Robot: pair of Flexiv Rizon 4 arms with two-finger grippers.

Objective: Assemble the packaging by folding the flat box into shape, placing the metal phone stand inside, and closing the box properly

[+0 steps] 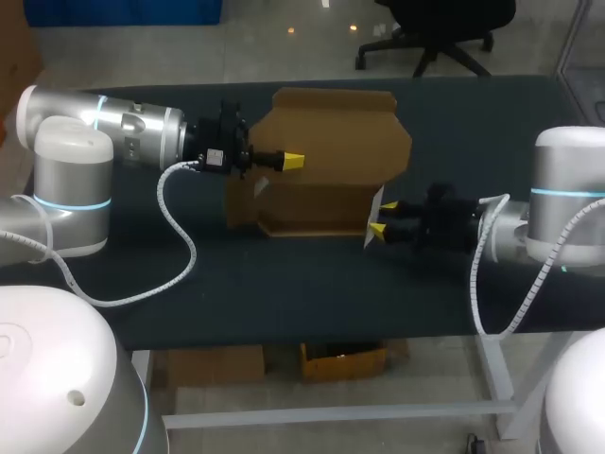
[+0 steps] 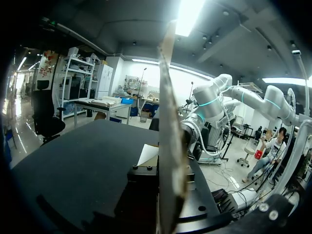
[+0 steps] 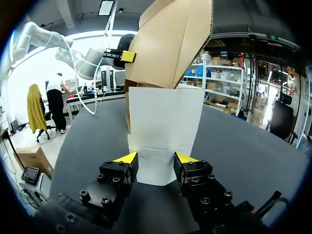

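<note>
Head view: a brown cardboard box [image 1: 326,156] stands half-folded on the table [image 1: 284,284], flaps loose. The left gripper [image 1: 291,160] meets the box's left wall; it is shut on the cardboard. The right gripper [image 1: 380,218], at the box's right, is partly open around a white flap [image 3: 163,126]. No phone stand shows. Loading and closing likely remain.

So the left arm [image 1: 104,128] and right arm [image 1: 567,189] are chunky silver-white tubes with glowing cyan rings and white coiled cables [image 1: 180,232] hanging off. The right gripper [image 3: 156,157] is black blocks, hex screws, yellow tips.
</note>
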